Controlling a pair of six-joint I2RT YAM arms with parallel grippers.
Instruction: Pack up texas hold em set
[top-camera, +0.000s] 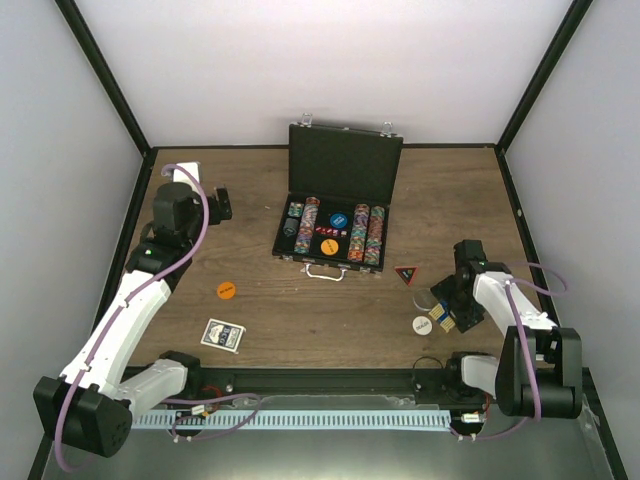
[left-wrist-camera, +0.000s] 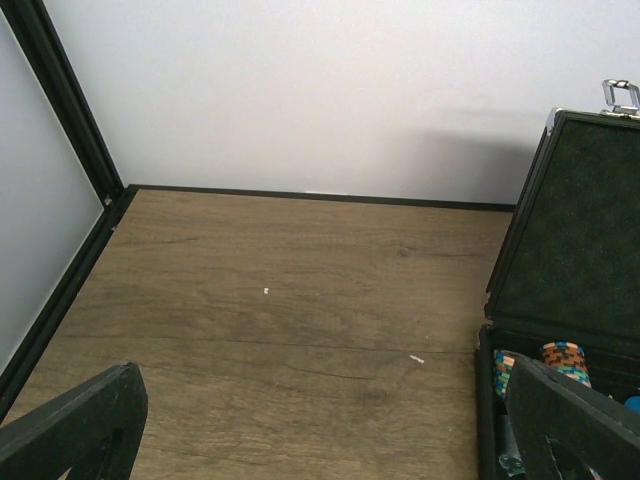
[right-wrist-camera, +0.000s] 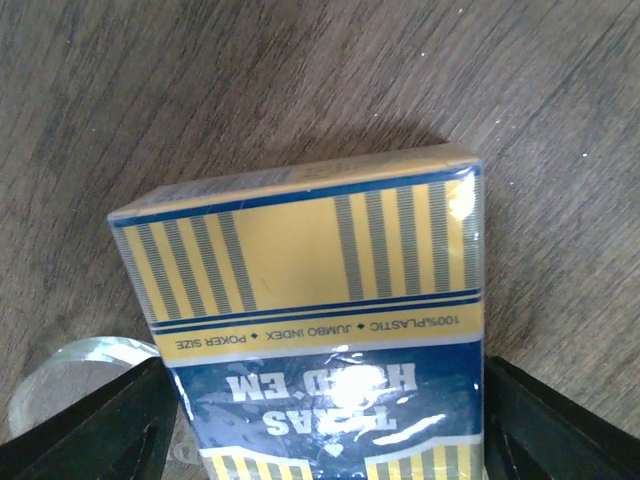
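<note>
At the right near side of the table (top-camera: 300, 305), the card box (right-wrist-camera: 320, 290) of the set lies flat on the wood, well apart from the case (top-camera: 345, 160). The right gripper (right-wrist-camera: 325, 440) straddles it, one finger at each side edge. Whether the pads press the box yet cannot be told. The clear disc (right-wrist-camera: 65, 390) lies just beside the box, next to the finger at the left of the wrist view. The case stands open at the far middle, lid upright, rows of chips (top-camera: 365, 232) in its tray. The dark triangle (top-camera: 405, 273), orange disc (top-camera: 226, 290) and blue-backed deck (top-camera: 222, 335) lie loose on the wood. The left gripper (left-wrist-camera: 320, 445) hangs near the far left corner, jaws wide, nothing between them.

Probable faults:
- The box's glossy wrap may slip or twist in a shallow grip.
- The adjacent finger may catch the clear disc and drag it.

The right wrist view alone shows the finger placement and the box's print. The top view shows the box only as a small patch, but gives the whole layout. The left wrist view adds only bare wood, the lid lining and part of the chip tray.
</note>
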